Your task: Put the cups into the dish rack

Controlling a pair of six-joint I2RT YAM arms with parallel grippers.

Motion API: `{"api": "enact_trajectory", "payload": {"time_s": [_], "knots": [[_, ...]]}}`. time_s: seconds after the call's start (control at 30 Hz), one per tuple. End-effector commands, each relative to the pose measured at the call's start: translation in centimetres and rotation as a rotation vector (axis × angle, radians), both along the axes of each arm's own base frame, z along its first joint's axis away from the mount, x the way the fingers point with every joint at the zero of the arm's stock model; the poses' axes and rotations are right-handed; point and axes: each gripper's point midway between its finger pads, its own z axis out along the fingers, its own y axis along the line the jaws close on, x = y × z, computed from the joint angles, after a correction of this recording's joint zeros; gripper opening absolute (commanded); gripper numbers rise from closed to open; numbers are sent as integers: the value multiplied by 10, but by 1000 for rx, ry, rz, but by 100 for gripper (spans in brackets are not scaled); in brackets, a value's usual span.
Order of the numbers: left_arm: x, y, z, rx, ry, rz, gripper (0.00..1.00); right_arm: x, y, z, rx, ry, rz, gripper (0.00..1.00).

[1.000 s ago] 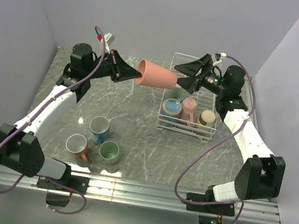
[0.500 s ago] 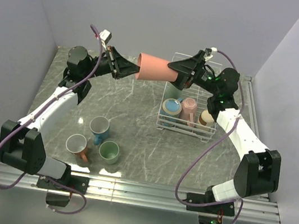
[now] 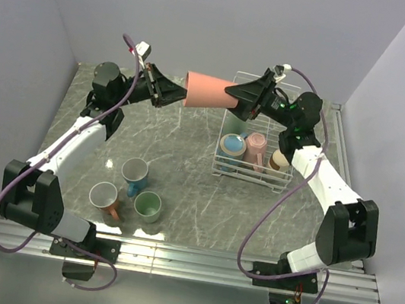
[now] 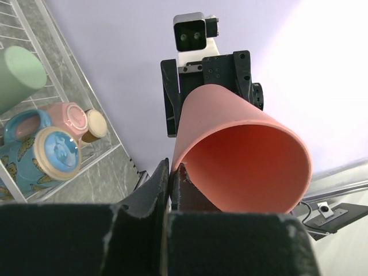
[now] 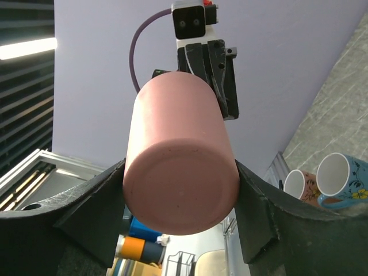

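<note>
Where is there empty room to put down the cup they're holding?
The white wire dish rack is crowded along its near end: blue mug, pink mug, tan mug. Its far right part looks bare, though the right gripper on the salmon cup partly hides it. The marble table between rack and front green mug is open.

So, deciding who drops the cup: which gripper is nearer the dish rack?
Right. The right gripper sits by the dish rack's far left corner, around the salmon cup's base; the left gripper is farther left, pinching the cup's rim.

I'm seeing left gripper (image 4: 172,172) pinching a salmon-pink tapered cup (image 4: 241,155) by its rim, right gripper (image 4: 213,98) clasping the far end
</note>
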Motion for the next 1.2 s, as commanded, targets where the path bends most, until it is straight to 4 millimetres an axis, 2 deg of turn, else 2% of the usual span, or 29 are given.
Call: {"api": "enact_trajectory", "payload": {"time_s": [0.0, 0.03, 0.07, 0.13, 0.17, 0.23, 0.27, 0.33, 0.37, 0.4, 0.43, 0.47, 0.5, 0.53, 0.57, 0.6, 0.63, 0.67, 0.83, 0.9, 1.03, 1.17], "knots": [[-4, -2, -2, 36, -42, -33, 9, -5, 0, 26, 33, -93, 7, 17], [-3, -2, -12, 62, 7, -28, 24, -6, -1, 29, 33, -103, 6, 6], [1, 1, -10, 87, -23, 3, 30, -4, -3, 28, 24, -95, 1, 1], [4, 4, -16, 122, -9, 32, 48, 0, -8, 31, 2, -126, -25, 0], [8, 8, -25, 156, 50, 64, 52, 9, -16, 24, -26, -88, -55, 0], [15, 13, -32, 241, 15, 107, 56, 20, -26, 23, -73, -120, -95, 0], [16, 21, -57, 328, 85, 144, 57, 33, -41, 12, -109, -68, -137, 0], [19, 31, -72, 414, 125, 200, 59, 48, -59, 6, -184, -112, -211, 0], [19, 37, -79, 448, 138, 221, 59, 54, -68, -9, -231, -45, -236, 0], [19, 48, -96, 524, 182, 267, 59, 65, -86, -19, -301, -88, -301, 0], [18, 53, -102, 555, 194, 285, 59, 77, -100, -20, -356, -92, -381, 0], [17, 58, -106, 585, 200, 303, 59, 79, -110, -41, -432, -2, -409, 0], [10, 64, -116, 635, 225, 305, 59, 85, -121, -54, -521, -34, -443, 0], [13, 74, -123, 679, 241, 351, 60, 90, -131, -50, -572, -43, -485, 0], [11, 79, -125, 705, 249, 364, 59, 93, -147, -71, -673, 45, -551, 0], [9, 83, -128, 736, 243, 369, 59, 96, -155, -80, -744, 38, -568, 0], [6, 89, -133, 770, 263, 382, 59, 98, -163, -76, -779, 33, -601, 0], [4, 92, -135, 791, 257, 383, 59, 97, -172, -83, -832, 66, -632, 0], [-5, 101, -146, 824, 278, 402, 59, 93, -209, -88, -1017, 69, -772, 0], [-8, 102, -150, 824, 293, 404, 59, 90, -227, -98, -1113, 96, -815, 0], [-10, 107, -155, 847, 304, 412, 58, 85, -241, -117, -1233, 138, -824, 0], [-7, 110, -153, 868, 294, 425, 57, 80, -242, -139, -1341, 175, -798, 0]]}}
